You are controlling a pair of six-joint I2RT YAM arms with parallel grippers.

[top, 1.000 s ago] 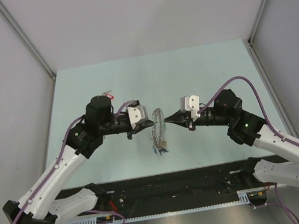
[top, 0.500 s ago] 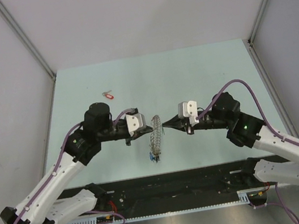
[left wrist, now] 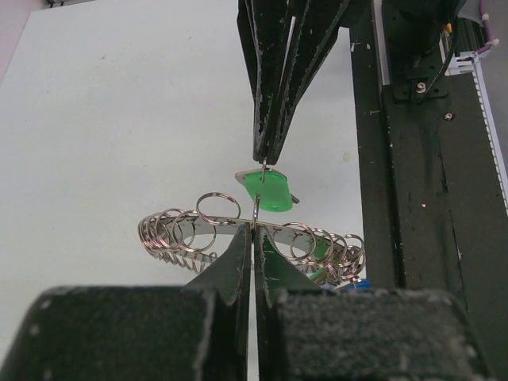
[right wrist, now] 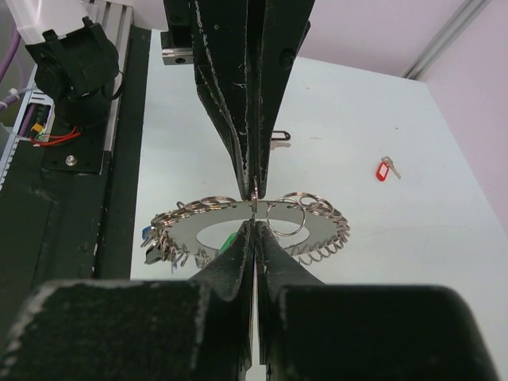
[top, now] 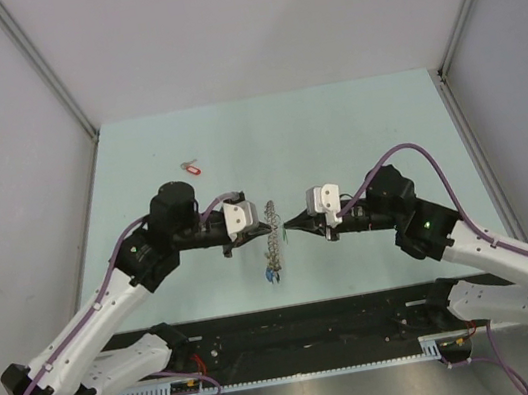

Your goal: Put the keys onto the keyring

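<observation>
The keyring [top: 272,241], a flat silvery hoop strung with several small split rings, hangs tilted between my two grippers above the table. My left gripper [top: 262,225] is shut on its rim, as the left wrist view shows [left wrist: 254,228]. My right gripper [top: 289,224] is shut on the green-tagged key [left wrist: 270,193] and holds it close beside my left gripper's fingertips. A cluster of blue-tagged keys [top: 271,276] dangles from the hoop's low end. A red-tagged key [top: 191,168] lies on the table behind the left arm, and also shows in the right wrist view [right wrist: 385,168].
A small dark oval tag [right wrist: 278,136] lies on the table beyond the left gripper. The black base rail [top: 306,327] runs along the near table edge. Grey walls close in the table at the back and sides.
Both grippers have drawn closer together and a little nearer, with the keyring shifting left between them. The left arm has pulled back from the red-tagged key, which now lies uncovered.
</observation>
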